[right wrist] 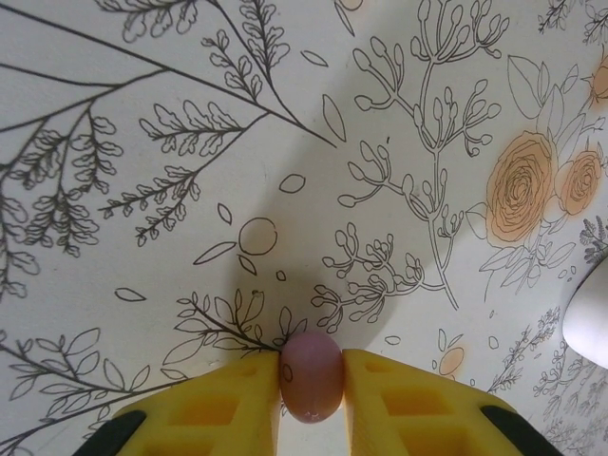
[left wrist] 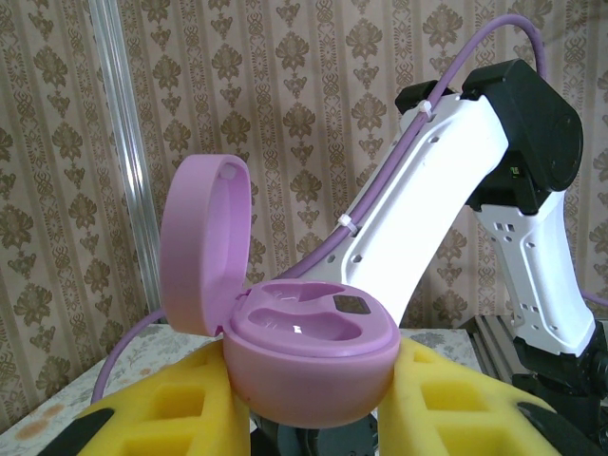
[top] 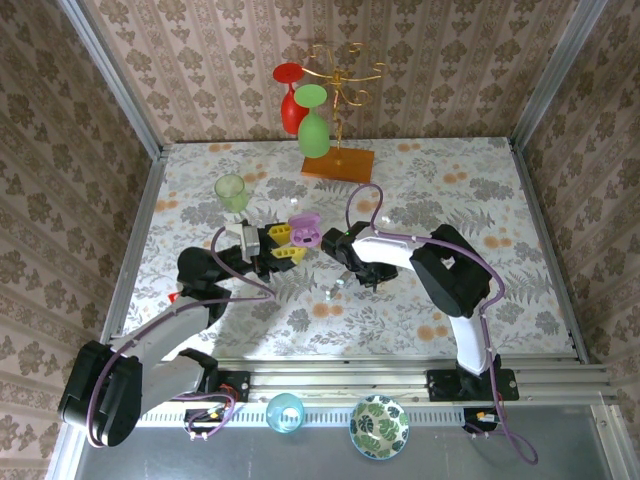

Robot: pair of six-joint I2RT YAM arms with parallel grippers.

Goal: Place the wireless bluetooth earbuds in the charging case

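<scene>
The charging case (left wrist: 309, 356) is lilac and egg-shaped, and my left gripper (left wrist: 313, 394) is shut on its base between yellow pads. Its lid (left wrist: 204, 247) stands hinged open at the left, and both wells look empty. In the top view the case (top: 305, 230) is held above the table's middle by the left gripper (top: 287, 245). My right gripper (right wrist: 312, 380) is part open around one small pale pinkish earbud (right wrist: 312, 372), with a yellow pad on each side, over the floral tablecloth. The right wrist (top: 348, 254) points down just right of the case.
At the back stands a gold rack on an orange base (top: 337, 164), with a red glass (top: 289, 100) and a green glass (top: 314, 125) hanging from it. A green cup (top: 231, 190) stands back left. A blue cup (top: 285, 412) and a patterned bowl (top: 379, 426) sit by the near rail.
</scene>
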